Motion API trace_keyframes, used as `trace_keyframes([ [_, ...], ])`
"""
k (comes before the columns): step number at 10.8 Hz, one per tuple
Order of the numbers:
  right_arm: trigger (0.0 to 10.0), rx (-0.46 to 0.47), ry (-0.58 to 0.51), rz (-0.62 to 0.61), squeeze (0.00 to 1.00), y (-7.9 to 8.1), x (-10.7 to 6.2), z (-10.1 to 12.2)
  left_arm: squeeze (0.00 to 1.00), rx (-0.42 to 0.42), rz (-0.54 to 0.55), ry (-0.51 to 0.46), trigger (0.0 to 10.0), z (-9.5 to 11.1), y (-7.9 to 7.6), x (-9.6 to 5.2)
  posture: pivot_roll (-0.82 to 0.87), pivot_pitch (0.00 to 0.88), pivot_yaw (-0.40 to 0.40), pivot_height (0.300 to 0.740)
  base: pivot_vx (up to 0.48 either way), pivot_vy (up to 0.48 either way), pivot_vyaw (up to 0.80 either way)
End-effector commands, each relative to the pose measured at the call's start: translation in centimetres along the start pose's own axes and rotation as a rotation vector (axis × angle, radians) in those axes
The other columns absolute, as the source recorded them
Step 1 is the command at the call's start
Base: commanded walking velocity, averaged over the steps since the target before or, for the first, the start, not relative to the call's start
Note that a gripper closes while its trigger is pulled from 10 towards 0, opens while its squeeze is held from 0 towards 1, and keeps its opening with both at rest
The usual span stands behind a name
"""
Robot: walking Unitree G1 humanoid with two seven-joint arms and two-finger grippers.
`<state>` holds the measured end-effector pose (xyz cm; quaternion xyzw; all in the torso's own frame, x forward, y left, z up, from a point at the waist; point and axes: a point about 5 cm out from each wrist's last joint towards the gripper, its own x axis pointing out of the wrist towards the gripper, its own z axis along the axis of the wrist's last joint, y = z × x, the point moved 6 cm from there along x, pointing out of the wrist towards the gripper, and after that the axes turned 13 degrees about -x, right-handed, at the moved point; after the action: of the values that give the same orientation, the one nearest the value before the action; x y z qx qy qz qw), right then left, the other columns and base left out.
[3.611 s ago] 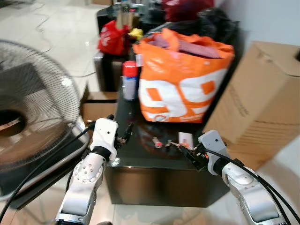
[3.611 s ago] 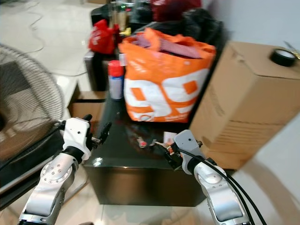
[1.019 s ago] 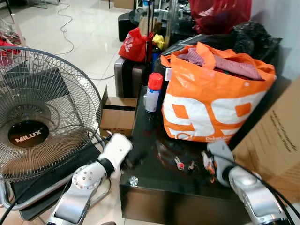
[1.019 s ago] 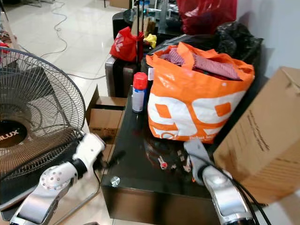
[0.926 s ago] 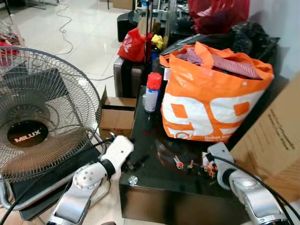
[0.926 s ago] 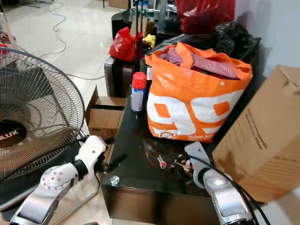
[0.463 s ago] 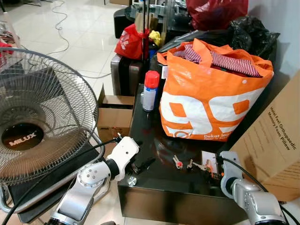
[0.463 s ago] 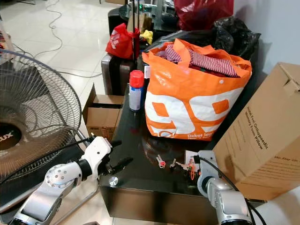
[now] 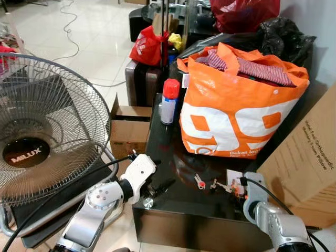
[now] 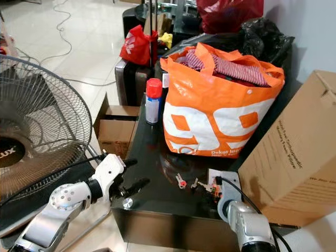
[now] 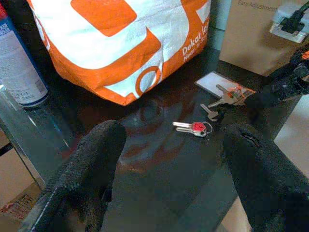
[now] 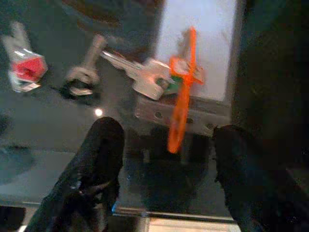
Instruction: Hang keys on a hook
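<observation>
Metal keys (image 12: 145, 79) with an orange tag lie flat on glossy black table (image 9: 173, 202); we judge them light, slippery, best pinched by that tag, right gripper (image 12: 166, 145) wide above, left gripper (image 11: 169, 145) spread idle.

Orange-and-white bag (image 9: 239, 118), red-capped blue-white spray can (image 9: 168, 101), red-headed key (image 11: 194, 127), orange-tagged silver keys (image 12: 164, 79), glossy black table (image 9: 173, 157).

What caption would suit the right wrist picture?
Open right gripper poised over orange-tagged keys on a white card.
</observation>
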<state>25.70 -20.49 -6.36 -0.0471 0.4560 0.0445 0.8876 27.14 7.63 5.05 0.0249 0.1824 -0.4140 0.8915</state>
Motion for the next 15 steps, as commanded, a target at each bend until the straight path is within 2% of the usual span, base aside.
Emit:
trace_keyframes([
  [1,2.2,0.018,-0.006,-0.026,0.0,-0.6,0.1,0.3,0.0,0.001,-0.017,0.008,10.0,0.0,-0.4,0.0,-0.07,0.0,-0.058,0.74,0.0,0.0,0.0],
  [2,2.2,0.025,0.0,-0.045,0.0,-0.9,0.3,0.1,0.0,0.002,-0.02,0.009,10.0,0.0,-0.4,-0.1,-0.06,0.0,-0.058,0.74,0.0,0.0,0.0],
  [7,0.0,0.068,-0.006,-0.057,0.0,-1.1,1.1,0.3,0.0,-0.006,-0.045,0.024,10.0,-0.2,-0.6,-0.3,-0.06,0.006,-0.051,0.74,0.0,0.0,0.0],
  [11,0.0,0.078,0.033,-0.046,0.0,-0.8,1.5,-0.6,0.0,-0.008,-0.056,0.029,10.0,-0.1,-0.7,-0.4,-0.05,0.009,-0.05,0.74,0.0,0.0,0.0],
  [15,0.0,0.087,0.025,-0.043,0.0,-0.9,1.7,-0.5,0.0,-0.004,-0.058,0.027,10.0,-0.1,-0.6,-0.4,-0.05,0.003,-0.048,0.74,0.0,0.0,0.0],
])
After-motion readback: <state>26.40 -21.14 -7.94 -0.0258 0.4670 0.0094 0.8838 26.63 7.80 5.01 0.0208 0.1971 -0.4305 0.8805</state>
